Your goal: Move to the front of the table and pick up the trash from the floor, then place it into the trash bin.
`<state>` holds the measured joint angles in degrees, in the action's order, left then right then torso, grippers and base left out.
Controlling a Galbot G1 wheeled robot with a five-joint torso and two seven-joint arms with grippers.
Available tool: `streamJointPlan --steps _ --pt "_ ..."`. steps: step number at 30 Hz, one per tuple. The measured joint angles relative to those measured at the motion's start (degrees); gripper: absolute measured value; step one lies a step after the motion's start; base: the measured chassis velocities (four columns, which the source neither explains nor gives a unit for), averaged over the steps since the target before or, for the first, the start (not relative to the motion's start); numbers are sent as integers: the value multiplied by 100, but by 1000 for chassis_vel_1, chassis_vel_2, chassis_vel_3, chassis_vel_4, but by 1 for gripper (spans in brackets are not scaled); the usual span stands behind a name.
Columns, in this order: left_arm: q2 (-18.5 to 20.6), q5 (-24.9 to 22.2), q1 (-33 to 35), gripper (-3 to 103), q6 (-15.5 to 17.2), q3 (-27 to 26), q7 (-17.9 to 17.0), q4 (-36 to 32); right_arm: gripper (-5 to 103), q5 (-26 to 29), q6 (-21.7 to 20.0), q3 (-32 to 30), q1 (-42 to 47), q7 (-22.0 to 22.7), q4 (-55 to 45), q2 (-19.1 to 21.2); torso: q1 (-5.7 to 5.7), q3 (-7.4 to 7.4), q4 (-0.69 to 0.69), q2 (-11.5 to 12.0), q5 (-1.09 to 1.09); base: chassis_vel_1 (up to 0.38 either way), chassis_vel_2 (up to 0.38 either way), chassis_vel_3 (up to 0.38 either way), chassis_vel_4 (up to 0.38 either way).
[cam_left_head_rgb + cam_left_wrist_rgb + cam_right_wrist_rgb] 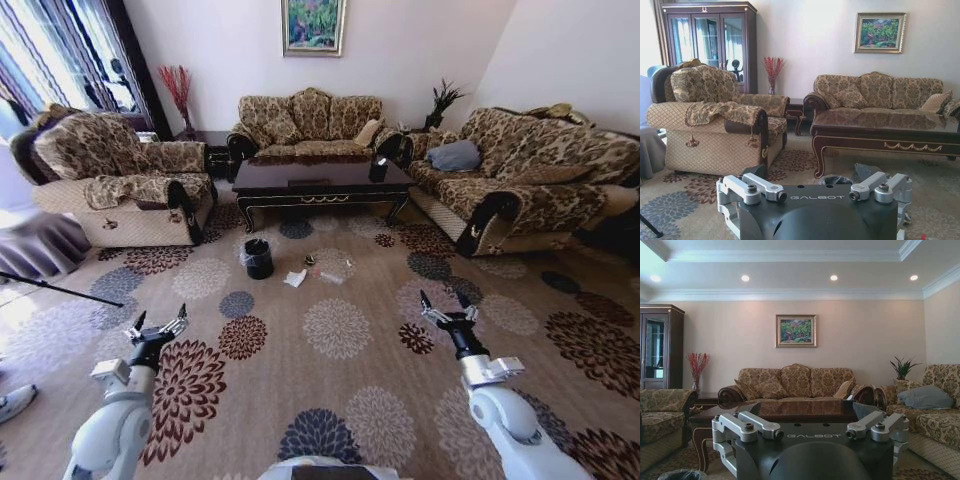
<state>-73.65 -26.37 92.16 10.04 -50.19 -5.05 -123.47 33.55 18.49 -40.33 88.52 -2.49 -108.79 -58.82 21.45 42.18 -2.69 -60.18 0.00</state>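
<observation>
The left gripper (160, 326) and right gripper (446, 310) are held well above the carpet (340, 400), both with fingers spread apart and grasping nothing. Well ahead of the fingertips, between the two grippers, the bin (258, 258) is stood upright on the carpet, lined with a thin bag; what it holds cannot be made out. Just beside it, toward the right gripper's side, the tissue (295, 278) is seen on the floor, with the bottle (331, 277) a little further along and a small dark object (310, 260) near them. The table (320, 182) is set beyond the trash, in front of the sofa (312, 125).
</observation>
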Motion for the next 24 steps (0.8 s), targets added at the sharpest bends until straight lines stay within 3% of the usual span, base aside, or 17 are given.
streamJointPlan --steps 24 --pt "-78 65 89 100 -51 4 23 -37 100 -5 87 -3 17 -86 11 -23 -286 -360 0 645 0 0 0 0 0"
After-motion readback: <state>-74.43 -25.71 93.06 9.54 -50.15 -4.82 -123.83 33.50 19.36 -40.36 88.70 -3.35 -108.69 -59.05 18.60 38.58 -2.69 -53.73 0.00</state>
